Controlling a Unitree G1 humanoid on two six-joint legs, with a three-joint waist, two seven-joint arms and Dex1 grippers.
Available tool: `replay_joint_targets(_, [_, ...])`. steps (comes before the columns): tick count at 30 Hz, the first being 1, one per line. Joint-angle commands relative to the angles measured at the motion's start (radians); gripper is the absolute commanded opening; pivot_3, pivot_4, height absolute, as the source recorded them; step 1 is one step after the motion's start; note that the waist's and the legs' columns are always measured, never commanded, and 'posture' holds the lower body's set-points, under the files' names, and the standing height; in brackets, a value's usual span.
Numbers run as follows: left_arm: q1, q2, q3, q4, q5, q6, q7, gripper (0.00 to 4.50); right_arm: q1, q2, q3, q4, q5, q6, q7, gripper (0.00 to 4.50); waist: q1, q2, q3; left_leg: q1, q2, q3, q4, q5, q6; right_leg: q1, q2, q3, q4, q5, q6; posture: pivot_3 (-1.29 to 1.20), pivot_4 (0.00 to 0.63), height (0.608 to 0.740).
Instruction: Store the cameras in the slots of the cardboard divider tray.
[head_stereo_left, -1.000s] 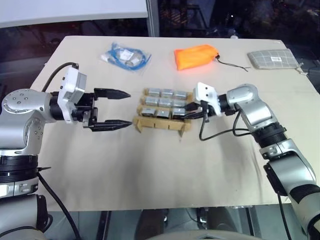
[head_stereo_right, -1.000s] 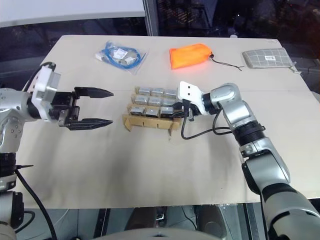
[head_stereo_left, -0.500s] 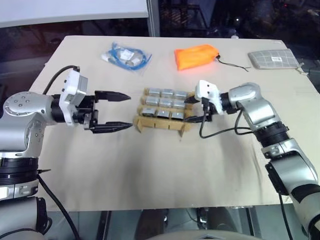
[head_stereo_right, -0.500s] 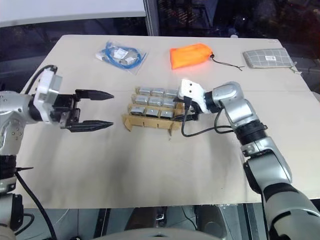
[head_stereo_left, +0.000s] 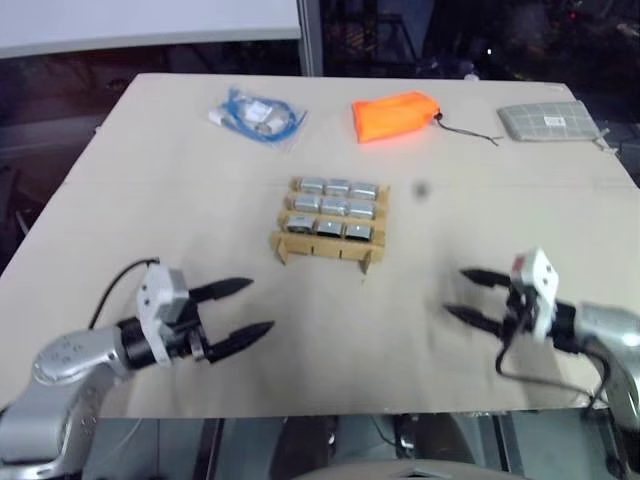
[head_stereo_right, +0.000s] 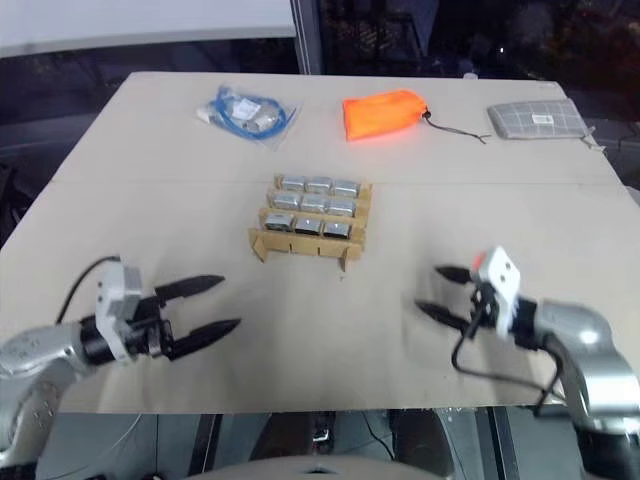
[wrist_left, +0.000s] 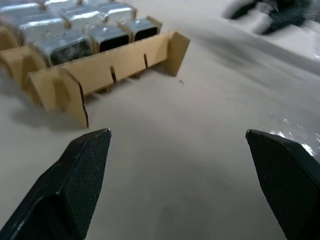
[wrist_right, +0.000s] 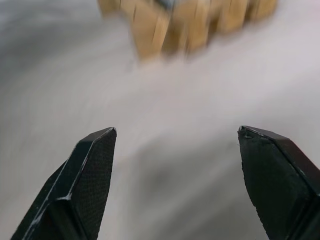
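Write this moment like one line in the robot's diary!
tray: every slot holds a camera | left tool: open, empty, off tray | right tool: open, empty, off tray | task: looks done

We see surface (head_stereo_left: 150, 150) evenly lit from above, background beyond it dark. Soft short shadows under cardboard divider tray (head_stereo_left: 325, 248) and both arms. Right tool (head_stereo_left: 470, 296) smeared by motion blur in head views. Right wrist view heavily blurred, tray a tan streak. Left wrist view sharper; small glare patch on surface near one finger (wrist_left: 285, 175).
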Motion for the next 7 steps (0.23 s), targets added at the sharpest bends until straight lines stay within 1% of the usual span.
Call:
replay_joint_targets(1, [0.046,-0.087,-0.012,-0.038,0.093,-0.102,0.135,4.50,0.148,0.059,-0.080,-0.048,-0.013,-0.178,-0.061,3.83,0.001,0.001,-0.002,0.003,0.000,0.000,0.000,0.000,0.000,0.003,0.000,0.000,0.000,-0.001,-0.002,0.00,0.150,0.740])
replay_joint_targets(2, [0.051,-0.109,-0.031,-0.016,0.140,-0.145,0.162,4.50,0.180,0.069,-0.076,-0.040,-0.023,-0.204,-0.076,3.83,-0.001,0.001,-0.002,0.007,0.001,0.000,0.000,0.000,0.000,0.007,0.000,0.000,0.000,-0.003,-0.004,0.00,0.150,0.740])
replay_joint_targets(4, [0.052,-0.147,-0.060,0.023,0.192,-0.185,0.212,4.50,0.222,0.082,-0.064,-0.021,-0.053,-0.244,-0.112,3.83,-0.005,0.001,-0.003,0.009,0.002,0.001,0.000,-0.001,-0.004,0.007,0.000,0.001,0.000,-0.003,-0.002,0.00,0.150,0.740])
replay_joint_targets(6, [0.066,-0.158,-0.089,0.057,0.231,-0.262,0.199,4.50,0.243,0.086,-0.051,-0.010,-0.063,-0.282,-0.123,3.83,-0.006,0.001,-0.005,0.012,0.002,0.002,0.000,-0.002,-0.006,0.008,-0.001,0.002,0.000,-0.003,-0.002,0.00,0.150,0.740])
replay_joint_targets(7, [0.072,-0.163,-0.095,0.064,0.220,-0.277,0.185,4.50,0.248,0.086,-0.048,-0.008,-0.066,-0.292,-0.133,3.83,-0.006,0.001,-0.005,0.012,0.002,0.002,0.000,-0.002,-0.006,0.009,-0.001,0.002,0.000,-0.003,-0.002,0.00,0.150,0.740])
